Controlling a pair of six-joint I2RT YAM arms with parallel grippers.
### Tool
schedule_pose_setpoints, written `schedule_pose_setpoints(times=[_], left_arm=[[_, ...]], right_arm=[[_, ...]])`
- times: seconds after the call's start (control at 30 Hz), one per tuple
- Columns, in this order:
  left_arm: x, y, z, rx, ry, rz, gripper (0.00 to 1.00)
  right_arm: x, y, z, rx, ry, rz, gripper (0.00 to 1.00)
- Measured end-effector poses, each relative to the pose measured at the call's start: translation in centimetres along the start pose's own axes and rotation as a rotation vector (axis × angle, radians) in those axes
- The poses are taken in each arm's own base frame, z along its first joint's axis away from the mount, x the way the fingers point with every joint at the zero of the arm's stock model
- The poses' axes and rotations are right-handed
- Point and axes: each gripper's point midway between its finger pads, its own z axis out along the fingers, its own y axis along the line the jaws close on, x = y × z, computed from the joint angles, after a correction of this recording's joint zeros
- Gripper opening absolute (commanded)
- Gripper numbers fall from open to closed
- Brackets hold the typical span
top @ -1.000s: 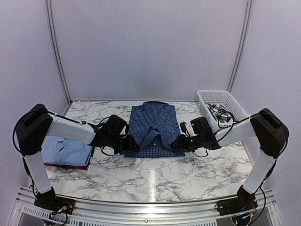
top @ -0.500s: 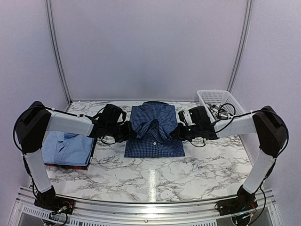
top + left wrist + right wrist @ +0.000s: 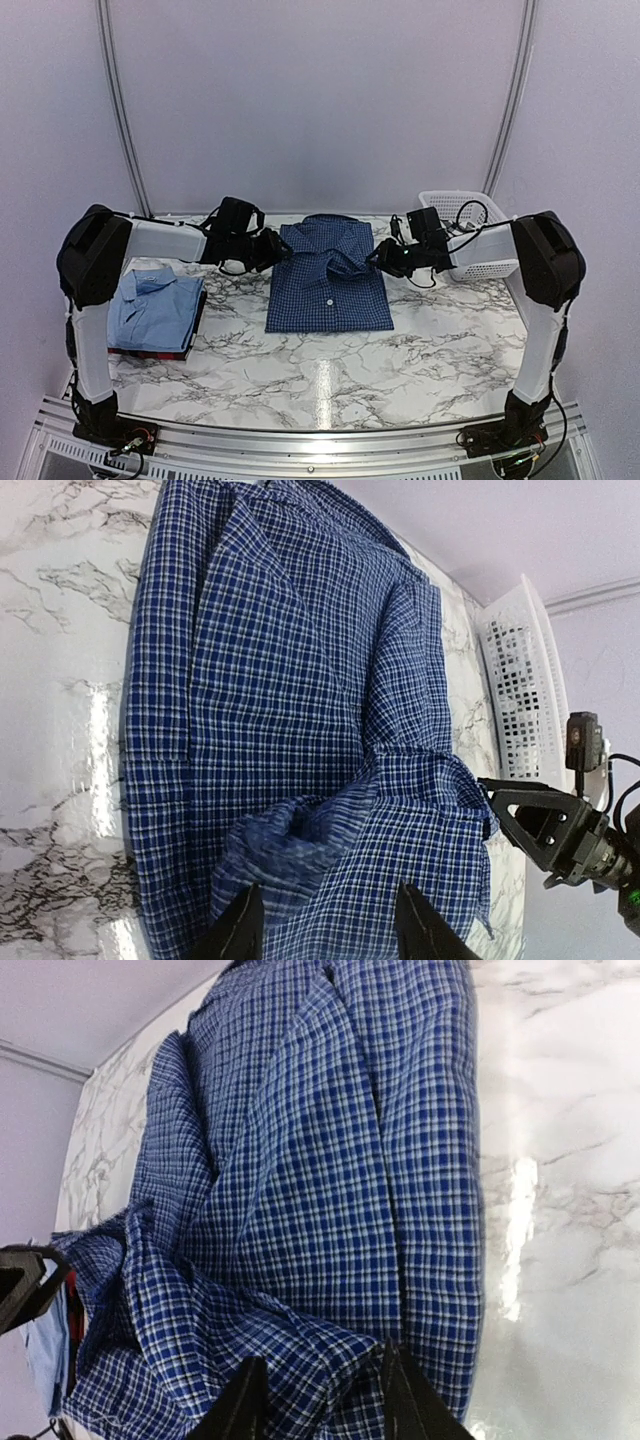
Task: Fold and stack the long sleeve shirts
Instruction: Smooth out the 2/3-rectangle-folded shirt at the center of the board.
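Observation:
The navy fine-check shirt (image 3: pixel 328 290) lies mid-table, collar at the back. My left gripper (image 3: pixel 276 248) and right gripper (image 3: pixel 379 259) are each opening at a corner of its front hem, letting go of that hem over the shirt's middle. In the left wrist view (image 3: pixel 325 927) the fingers stand apart with the bunched checked cloth (image 3: pixel 300 680) below them. It is the same in the right wrist view (image 3: pixel 318 1402), over the shirt (image 3: pixel 330 1160). The light blue shirt (image 3: pixel 155 303) lies folded on the dark red shirt (image 3: pixel 150 352) at the left. The black-and-white checked shirt is hidden.
The white lattice basket (image 3: pixel 466 206) stands at the back right, partly behind my right arm; it also shows in the left wrist view (image 3: pixel 515 670). Walls close the back and sides. Bare marble table (image 3: pixel 330 375) lies in front of the shirt.
Both grippers have moved from the shirt's near edge toward the back, carrying the hem up and over the shirt's lower half. The stack at the left has not moved.

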Motion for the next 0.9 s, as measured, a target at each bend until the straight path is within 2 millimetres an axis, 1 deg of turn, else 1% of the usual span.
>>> schedule_pose_setpoints(times=[0.07,0.1,0.2,0.3,0.33,0.37,0.43,0.47,0.53,0.57,0.6,0.63,0.73,0.77,0.83,0.9], left_arm=[[-0.5,0.5,-0.2,-0.005,-0.005,0.003,0.65],[-0.7,0.5,-0.2,-0.006,-0.008,0.01,0.67],[-1.4,0.7,-0.9,-0.019,-0.026,0.027,0.68],[-1.8,-0.2,-2.6,-0.012,-0.051,0.051,0.63],[-1.8,-0.6,-3.3,-0.007,-0.056,0.058,0.58],[-1.8,-1.0,-3.9,0.0,-0.062,0.064,0.54],[-1.6,-1.9,-5.1,0.015,-0.073,0.082,0.46],[-1.3,-2.4,-5.6,0.023,-0.075,0.089,0.42],[-0.7,-3.3,-6.0,0.036,-0.071,0.1,0.36],[-0.1,-3.9,-6.0,0.045,-0.063,0.111,0.32],[0.1,-4.0,-6.0,0.046,-0.06,0.111,0.3],[1.0,-4.6,-5.8,0.055,-0.045,0.121,0.27],[2.6,-5.7,-5.5,0.073,-0.015,0.132,0.23],[3.0,-6.0,-5.4,0.079,-0.007,0.135,0.22],[4.0,-6.6,-5.1,0.088,0.013,0.142,0.2],[5.0,-6.7,-4.4,0.09,0.037,0.144,0.2]], right_arm=[[-0.4,0.0,-0.2,0.007,-0.006,-0.006,0.56],[-0.6,0.0,-0.3,0.014,-0.012,-0.017,0.58],[-1.4,0.4,-1.4,0.035,-0.041,-0.043,0.61],[-2.1,1.2,-3.3,0.054,-0.075,-0.077,0.61],[-2.3,1.6,-4.1,0.062,-0.091,-0.093,0.59],[-2.5,2.0,-4.8,0.069,-0.107,-0.111,0.55],[-2.3,3.1,-5.9,0.074,-0.128,-0.146,0.42],[-1.9,3.9,-6.2,0.071,-0.13,-0.167,0.35],[-0.3,5.4,-6.3,0.06,-0.114,-0.211,0.21],[0.5,6.0,-6.1,0.054,-0.102,-0.231,0.17],[1.6,6.7,-5.8,0.047,-0.083,-0.245,0.14],[2.8,7.2,-5.5,0.041,-0.061,-0.262,0.13],[5.9,7.8,-4.6,0.031,0.009,-0.293,0.11],[6.7,7.9,-4.3,0.029,0.028,-0.299,0.11],[7.5,7.6,-3.6,0.032,0.054,-0.3,0.11],[8.0,6.7,-2.6,0.048,0.081,-0.296,0.12]])
